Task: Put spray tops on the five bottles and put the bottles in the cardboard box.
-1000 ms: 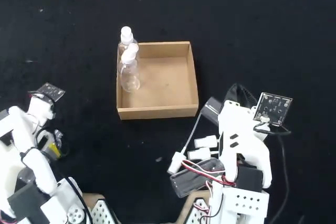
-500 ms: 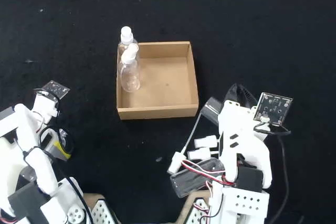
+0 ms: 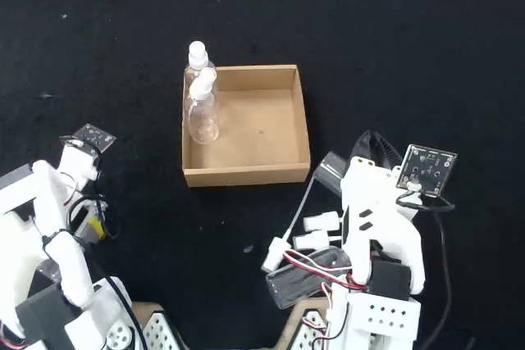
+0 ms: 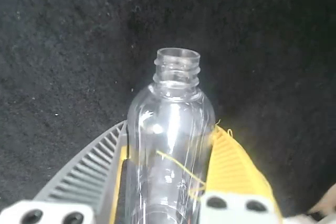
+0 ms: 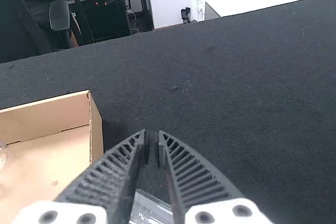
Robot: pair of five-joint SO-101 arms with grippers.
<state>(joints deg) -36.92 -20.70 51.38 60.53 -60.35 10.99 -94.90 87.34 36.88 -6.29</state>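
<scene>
1. Left jaws, left wrist view: I see them clamped on a clear uncapped bottle (image 4: 170, 140) over the black bench (image 4: 63, 51).
2. Right wrist view: my right jaws are pressed together, holding nothing, near the cardboard box (image 5: 47, 116).
3. High view: the box sits mid-bench with two topped bottles (image 3: 202, 112) at its left wall; spray tops (image 3: 321, 221) lie beside my right arm.

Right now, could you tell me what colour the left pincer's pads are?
One yellow, one grey with a yellow edge; the pads grip the clear, topless bottle, best seen in the left wrist view.
</scene>
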